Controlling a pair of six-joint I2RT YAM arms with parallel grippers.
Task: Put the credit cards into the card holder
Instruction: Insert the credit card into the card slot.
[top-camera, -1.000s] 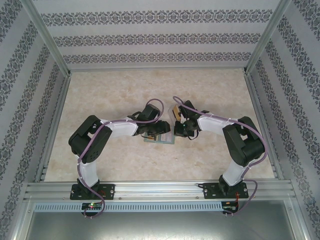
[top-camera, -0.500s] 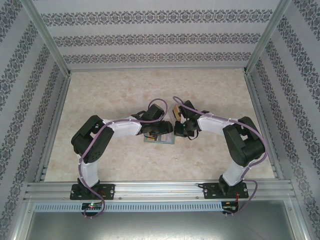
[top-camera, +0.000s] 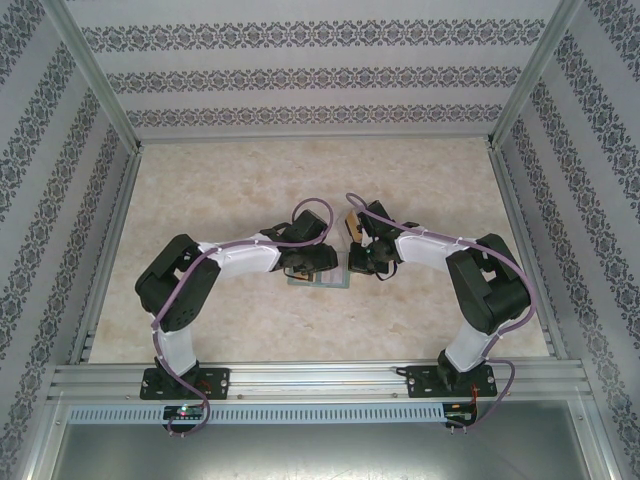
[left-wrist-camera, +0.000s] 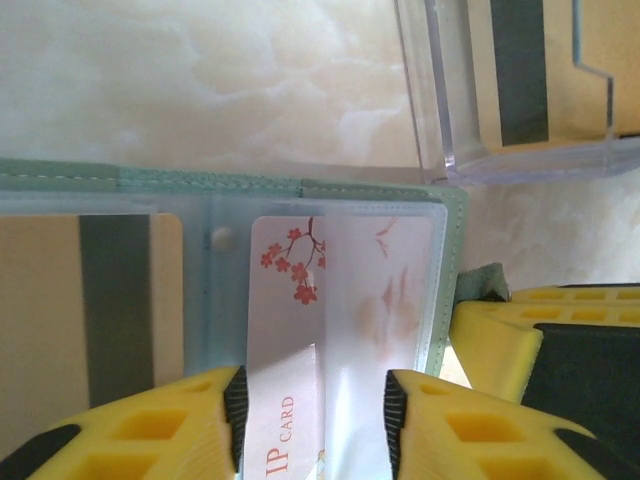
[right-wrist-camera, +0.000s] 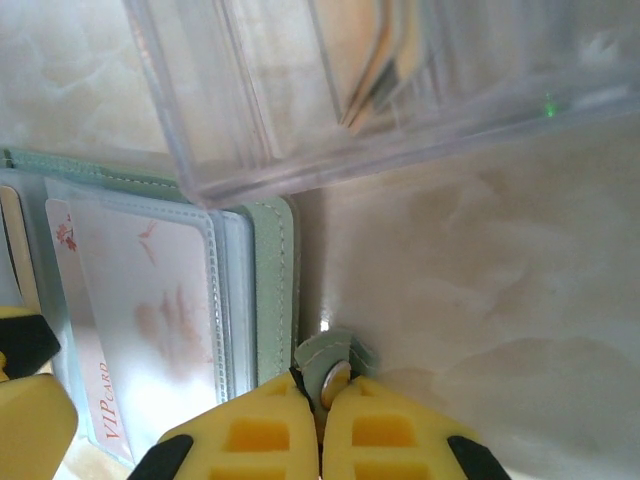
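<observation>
The card holder (left-wrist-camera: 385, 190) lies open on the table, grey-green with clear sleeves, also seen from above (top-camera: 318, 279). A white credit card (left-wrist-camera: 290, 300) with red blossoms sits partly inside its right sleeve. My left gripper (left-wrist-camera: 315, 415) stands open over that card, the left pad at the card's bare edge and the right pad over the sleeve. An orange-yellow card with a black stripe (left-wrist-camera: 110, 300) fills the left sleeve. My right gripper (right-wrist-camera: 322, 385) is shut on the holder's snap tab (right-wrist-camera: 330, 355) at its right edge.
A clear plastic box (right-wrist-camera: 380, 90) lies just beyond the holder, with more orange-yellow, black-striped cards (left-wrist-camera: 520, 80) inside; from above it shows as an orange patch (top-camera: 352, 221). Both arms meet at the table's middle. Patterned walls and metal rails (top-camera: 300, 375) ring the marble-look table.
The left arm has shifted slightly, its wrist turning a little over the holder. The right arm and the holder have stayed in place.
</observation>
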